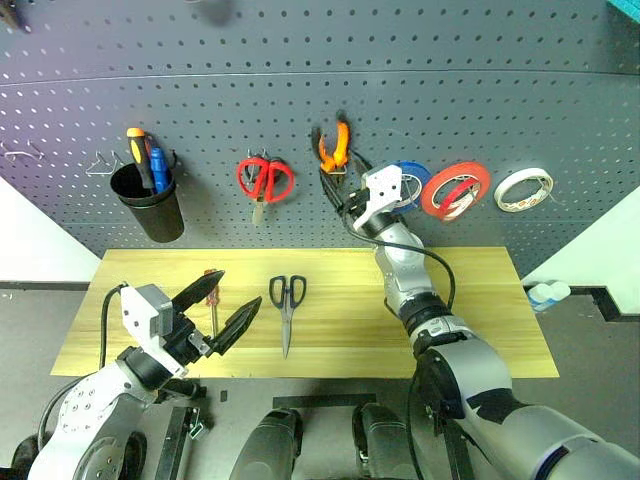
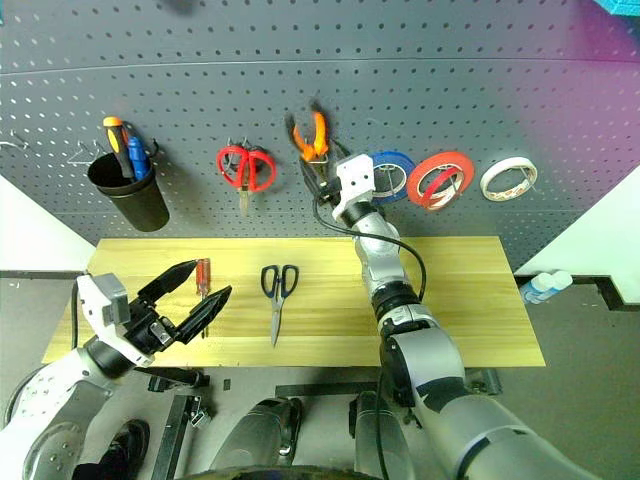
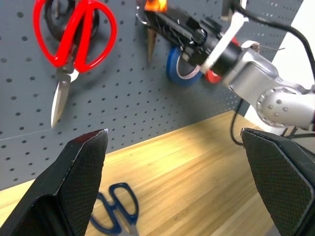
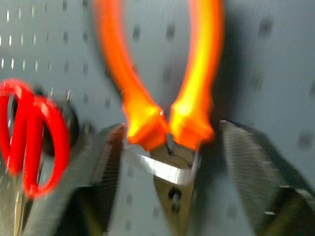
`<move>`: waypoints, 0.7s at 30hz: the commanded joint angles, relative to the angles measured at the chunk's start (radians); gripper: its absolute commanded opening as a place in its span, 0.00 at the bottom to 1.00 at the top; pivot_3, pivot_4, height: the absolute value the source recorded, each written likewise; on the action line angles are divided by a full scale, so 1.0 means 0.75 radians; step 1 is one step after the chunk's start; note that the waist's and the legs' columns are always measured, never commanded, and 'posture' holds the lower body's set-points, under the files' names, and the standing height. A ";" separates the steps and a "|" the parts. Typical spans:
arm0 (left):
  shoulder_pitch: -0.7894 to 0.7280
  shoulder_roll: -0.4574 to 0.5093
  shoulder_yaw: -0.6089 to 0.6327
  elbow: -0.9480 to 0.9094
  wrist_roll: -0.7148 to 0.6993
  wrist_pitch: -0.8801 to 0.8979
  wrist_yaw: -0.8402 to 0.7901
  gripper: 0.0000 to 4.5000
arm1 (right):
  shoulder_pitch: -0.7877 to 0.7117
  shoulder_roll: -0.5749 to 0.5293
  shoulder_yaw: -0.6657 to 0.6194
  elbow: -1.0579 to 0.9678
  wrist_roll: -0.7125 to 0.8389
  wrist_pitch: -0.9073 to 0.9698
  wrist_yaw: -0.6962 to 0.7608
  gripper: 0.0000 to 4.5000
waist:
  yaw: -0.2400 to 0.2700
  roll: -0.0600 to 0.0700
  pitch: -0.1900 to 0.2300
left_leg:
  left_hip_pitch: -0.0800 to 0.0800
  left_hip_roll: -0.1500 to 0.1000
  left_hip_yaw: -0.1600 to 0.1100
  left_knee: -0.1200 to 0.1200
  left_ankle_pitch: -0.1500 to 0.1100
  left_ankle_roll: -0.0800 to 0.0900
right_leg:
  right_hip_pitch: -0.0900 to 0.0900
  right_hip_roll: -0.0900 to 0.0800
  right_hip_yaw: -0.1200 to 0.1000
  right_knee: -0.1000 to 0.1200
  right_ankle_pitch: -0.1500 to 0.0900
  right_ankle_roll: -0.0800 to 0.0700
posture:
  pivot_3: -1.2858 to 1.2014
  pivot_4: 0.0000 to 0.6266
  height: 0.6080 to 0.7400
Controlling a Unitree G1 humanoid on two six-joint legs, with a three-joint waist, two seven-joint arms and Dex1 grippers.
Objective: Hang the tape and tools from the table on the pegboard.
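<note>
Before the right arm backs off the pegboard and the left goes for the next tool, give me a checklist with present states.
1. Orange-handled pliers hanging on the pegboard: ok, handles up; the hook itself is hidden, so seating cannot be told.
2. Right gripper let go: ok, fingers stand apart on either side of the pliers' head.
3. Left gripper ready: ok, open above the table.
4. Red-handled screwdriver reachable: ok, lying on the table below the left fingers.
5. Black-handled scissors on the table: ok, unhung.
6. Thin red tape ring hung: ok, on the pegboard.
</note>
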 commanded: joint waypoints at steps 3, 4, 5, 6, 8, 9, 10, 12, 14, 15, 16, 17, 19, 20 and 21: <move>0.021 -0.012 0.019 0.025 0.019 -0.089 -0.058 1.00 | -0.027 -0.011 -0.023 -0.040 0.037 0.010 -0.006 0.99 | -0.001 0.001 0.003 | 0.000 0.000 0.000 0.000 0.000 0.000 | 0.000 0.000 0.000 0.000 0.000 0.000 | 0.59 0.34 1.00; 0.022 -0.014 0.019 0.038 0.023 -0.100 -0.068 1.00 | -0.027 -0.010 -0.027 -0.039 0.040 0.009 -0.010 0.99 | -0.001 0.001 0.003 | 0.000 0.000 0.000 0.000 0.000 0.000 | 0.000 0.000 0.000 0.000 0.000 0.000 | 0.59 0.34 1.00; 0.024 -0.016 0.020 0.054 0.028 -0.113 -0.082 1.00 | -0.028 -0.007 -0.038 -0.043 0.052 0.001 -0.017 0.99 | -0.001 0.001 0.003 | 0.000 0.001 0.000 0.000 0.000 0.000 | 0.000 0.001 0.000 0.000 0.000 0.000 | 0.59 0.34 1.00; 0.025 -0.019 0.019 0.070 0.032 -0.125 -0.093 1.00 | -0.029 -0.001 -0.051 -0.048 0.071 -0.004 -0.013 0.99 | -0.001 0.001 0.003 | 0.000 0.001 0.000 0.000 0.000 0.000 | 0.000 0.001 0.000 0.000 0.000 0.000 | 0.59 0.34 1.00; 0.031 -0.028 0.019 0.113 0.045 -0.163 -0.126 1.00 | -0.026 0.011 -0.067 -0.067 0.110 -0.033 0.009 0.99 | -0.001 0.001 0.003 | 0.000 0.001 0.000 0.000 0.000 0.000 | 0.000 0.001 0.000 0.000 0.000 0.000 | 0.59 0.33 1.00; 0.034 -0.032 0.019 0.130 0.050 -0.180 -0.140 1.00 | -0.022 0.022 -0.081 -0.083 0.145 -0.048 0.030 0.99 | -0.001 0.001 0.003 | 0.000 0.001 0.000 0.000 0.000 0.000 | 0.000 0.001 0.000 0.000 0.000 0.000 | 0.59 0.33 1.00; 0.038 -0.035 0.018 0.152 0.056 -0.200 -0.155 1.00 | -0.017 0.028 -0.086 -0.096 0.163 -0.060 0.045 0.99 | -0.001 0.001 0.003 | 0.000 0.001 0.000 0.000 0.000 0.000 | 0.000 0.001 0.000 0.000 0.000 0.000 | 0.59 0.33 1.00; 0.045 -0.042 0.020 0.190 0.063 -0.237 -0.186 1.00 | -0.004 0.039 -0.091 -0.117 0.192 -0.091 0.078 0.99 | -0.001 0.001 0.003 | 0.000 0.001 0.000 0.000 0.000 0.000 | 0.000 0.001 0.000 0.000 0.000 0.001 | 0.59 0.32 1.00; 0.049 -0.046 0.026 0.227 0.066 -0.271 -0.214 1.00 | 0.009 0.044 -0.094 -0.139 0.210 -0.121 0.100 0.99 | -0.001 0.001 0.003 | 0.000 0.001 0.000 0.000 0.000 0.000 | 0.000 0.001 0.000 0.000 0.000 0.001 | 0.59 0.32 1.00; 0.052 -0.047 0.029 0.247 0.066 -0.288 -0.229 1.00 | 0.016 0.047 -0.094 -0.150 0.218 -0.130 0.112 0.99 | -0.001 0.001 0.003 | 0.000 0.001 0.000 0.000 0.000 0.000 | 0.000 0.001 0.000 0.000 0.000 0.001 | 0.59 0.31 1.00; 0.056 -0.049 0.030 0.263 0.069 -0.306 -0.242 1.00 | 0.025 0.052 -0.096 -0.163 0.236 -0.131 0.132 0.99 | -0.001 0.001 0.003 | 0.000 0.001 0.000 0.000 0.000 0.000 | 0.000 0.001 0.000 0.000 0.000 0.001 | 0.59 0.31 1.00; 0.056 -0.051 0.030 0.278 0.071 -0.321 -0.252 1.00 | 0.030 0.055 -0.098 -0.174 0.249 -0.133 0.145 0.99 | -0.001 0.001 0.003 | 0.000 0.001 0.000 -0.001 0.000 0.000 | -0.001 0.001 0.000 -0.001 0.001 0.002 | 0.59 0.31 1.00; 0.054 -0.053 0.029 0.306 0.074 -0.346 -0.271 1.00 | 0.042 0.062 -0.099 -0.209 0.286 -0.134 0.190 0.99 | -0.001 0.001 0.003 | 0.000 0.001 0.000 -0.004 0.000 0.000 | -0.001 0.000 0.000 -0.002 0.002 0.004 | 0.58 0.30 1.00; 0.051 -0.054 0.029 0.320 0.075 -0.359 -0.280 1.00 | 0.045 0.066 -0.102 -0.224 0.304 -0.130 0.209 0.99 | -0.001 0.001 0.003 | 0.000 0.001 0.000 -0.005 0.000 0.000 | -0.002 0.000 0.000 -0.002 0.002 0.004 | 0.58 0.29 1.00; 0.049 -0.055 0.030 0.337 0.075 -0.369 -0.289 1.00 | 0.048 0.070 -0.103 -0.242 0.320 -0.130 0.227 0.99 | -0.002 0.001 0.003 | 0.000 0.001 0.000 -0.007 0.000 0.000 | -0.003 0.000 0.000 -0.003 0.002 0.004 | 0.58 0.29 1.00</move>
